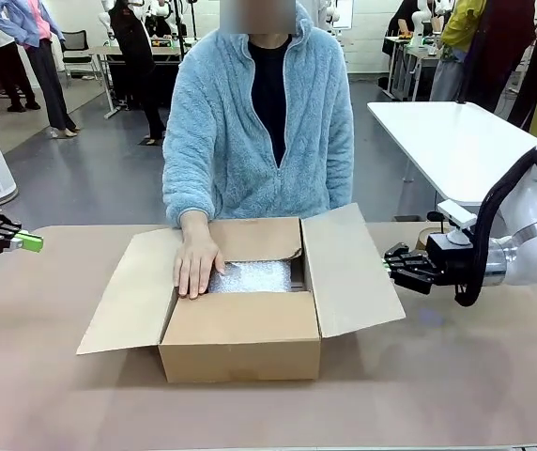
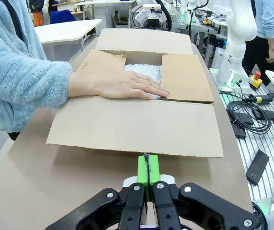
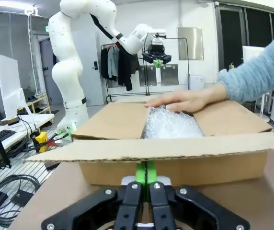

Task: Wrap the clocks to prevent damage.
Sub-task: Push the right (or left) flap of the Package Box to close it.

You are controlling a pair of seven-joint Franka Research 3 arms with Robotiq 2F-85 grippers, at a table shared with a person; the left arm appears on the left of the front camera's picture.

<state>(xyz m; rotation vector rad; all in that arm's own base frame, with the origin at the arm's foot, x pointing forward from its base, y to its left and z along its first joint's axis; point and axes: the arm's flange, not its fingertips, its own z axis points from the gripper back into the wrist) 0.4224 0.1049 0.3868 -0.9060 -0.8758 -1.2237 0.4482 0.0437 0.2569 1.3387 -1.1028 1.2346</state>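
Only the left robot arm ends clear of the box [image 1: 240, 343]. The left hand [image 1: 32, 242] hovers at the worktop's [image 1: 62, 395] left edge, well away from the box, its green pads pressed together on nothing. The right hand [image 1: 388, 266] sits at the edge of the box's right flap [image 1: 353, 268], also closed and empty. Each wrist view shows the same: the left hand [image 2: 148, 167] and the right hand [image 3: 145, 172] have their pads shut flat against each other.

The box stands open in the middle of the worktop, its side flaps splayed outward.

Inside it lie the clocks [image 1: 250, 276], one lumpy bundle in whitish, see-through bubble wrap that glints under the lights. It lies low in the box, showing between the cardboard flaps [image 2: 144, 71], with a rumpled, bubbled surface [image 3: 170, 123]. What is under the wrap cannot be made out.

The person's hand [image 1: 196, 263] lies flat, palm down, across the box's left side, fingers resting on the bundle. A pale-blue fleece sleeve [image 1: 186, 178] leads back to the person at the far edge.
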